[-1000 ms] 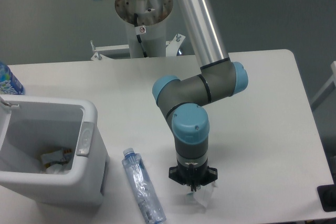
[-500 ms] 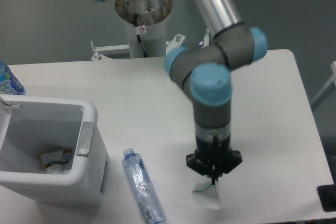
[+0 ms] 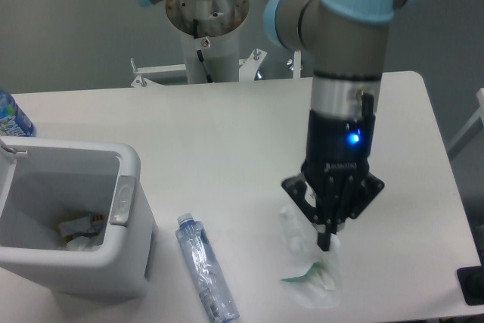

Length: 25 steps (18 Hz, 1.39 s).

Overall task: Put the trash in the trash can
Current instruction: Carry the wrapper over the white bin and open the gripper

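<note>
My gripper [image 3: 327, 241] hangs well above the table at the front right, shut on a crumpled white wrapper [image 3: 308, 271] that dangles below its fingertips. A crushed clear plastic bottle [image 3: 206, 268] with a blue cap lies flat on the table to the left of the gripper, next to the trash can. The white trash can [image 3: 128, 163] with its grey oval handle stands at the front left. Crumpled paper scraps [image 3: 79, 232] lie at its bottom.
An uncrushed bottle with a blue-and-white label [image 3: 10, 117] stands at the far left edge behind the bin. The arm's base column [image 3: 206, 28] rises behind the table. A dark object [image 3: 472, 285] sits at the front right table corner.
The gripper has risen from the table surface and come toward the camera, lifting the white wrapper off the table. The bottle and the bin have not moved.
</note>
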Tool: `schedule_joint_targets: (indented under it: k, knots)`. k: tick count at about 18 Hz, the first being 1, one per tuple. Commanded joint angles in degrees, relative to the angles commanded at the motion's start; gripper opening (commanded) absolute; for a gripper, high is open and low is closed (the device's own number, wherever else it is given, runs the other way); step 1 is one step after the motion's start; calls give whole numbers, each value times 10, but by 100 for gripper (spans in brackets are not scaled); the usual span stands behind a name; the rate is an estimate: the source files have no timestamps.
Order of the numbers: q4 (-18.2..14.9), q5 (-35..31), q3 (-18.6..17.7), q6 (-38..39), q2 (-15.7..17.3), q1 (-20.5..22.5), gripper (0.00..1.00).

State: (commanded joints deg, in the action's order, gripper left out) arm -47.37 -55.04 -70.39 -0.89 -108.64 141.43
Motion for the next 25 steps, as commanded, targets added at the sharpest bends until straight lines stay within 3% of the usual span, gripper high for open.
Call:
schedule_joint_targets:
  k: [3, 9, 14, 15, 16, 17, 19, 20, 23, 25]
  knots:
    - [0, 36, -33, 9, 31, -29, 0]
    - [1, 38, -93, 2, 71, -106, 0]
    - [3, 38, -150, -17, 93, -143, 0]
    - [3, 38, -154, -24, 92, -149, 5]
    - [3, 38, -156, -28, 92, -153, 20]
    - [4, 38, -156, -33, 91, -156, 51]
    - [3, 38, -154, -54, 90, -156, 91]
    - [3, 34, -153, -55, 89, -156, 100]
    - [2, 32, -150, -49, 91, -151, 100]
    - [2, 33, -149, -35, 92, -126, 100]
